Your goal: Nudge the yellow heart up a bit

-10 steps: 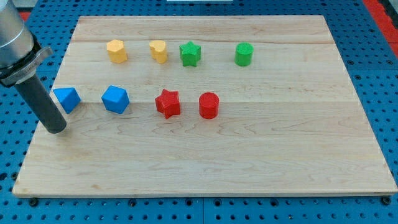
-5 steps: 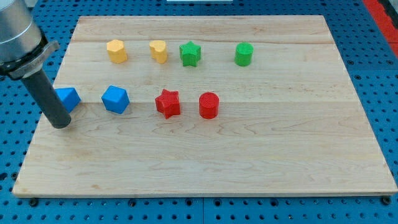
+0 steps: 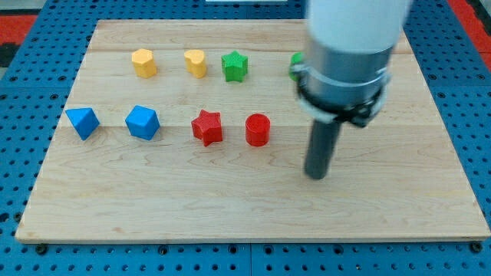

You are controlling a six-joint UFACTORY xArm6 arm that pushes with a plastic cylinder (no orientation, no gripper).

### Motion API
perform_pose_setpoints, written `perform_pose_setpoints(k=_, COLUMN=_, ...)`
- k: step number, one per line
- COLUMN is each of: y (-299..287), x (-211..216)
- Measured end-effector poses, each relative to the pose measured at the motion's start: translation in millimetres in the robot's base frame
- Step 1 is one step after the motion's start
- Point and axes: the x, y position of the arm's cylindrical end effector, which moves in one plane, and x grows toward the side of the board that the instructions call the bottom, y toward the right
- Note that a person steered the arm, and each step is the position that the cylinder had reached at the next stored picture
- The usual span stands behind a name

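Note:
The yellow heart (image 3: 196,63) sits in the upper row, between a yellow hexagon (image 3: 143,62) on its left and a green star (image 3: 234,66) on its right. My tip (image 3: 316,175) rests on the board at the view's right of centre, below and right of the red cylinder (image 3: 258,129). It is far from the yellow heart and touches no block. The arm's body hides most of the green cylinder (image 3: 294,66).
A red star (image 3: 206,126) lies left of the red cylinder. A blue cube and a blue triangular block (image 3: 82,122) lie in the same row at the left. The wooden board (image 3: 253,222) rests on a blue pegboard table.
The arm has jumped from the left edge beside the blue triangular block to the right of the red cylinder. It now covers the green cylinder. No block has moved.

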Motion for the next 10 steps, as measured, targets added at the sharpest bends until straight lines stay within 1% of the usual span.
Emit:
perform_pose_setpoints(k=1, y=6.0, x=-36.7)
perform_pose_setpoints(k=2, y=-5.1, x=-57.3)
perform_pose_setpoints(k=3, y=-17.6, x=-124.9)
perform_pose_setpoints(k=4, y=-101.2, x=-111.0)
perform_pose_setpoints(k=5, y=-173.2, x=-131.1)
perform_pose_setpoints(k=6, y=-186.9, x=-170.7)
perform_pose_setpoints(k=10, y=-188.7, x=-191.6)
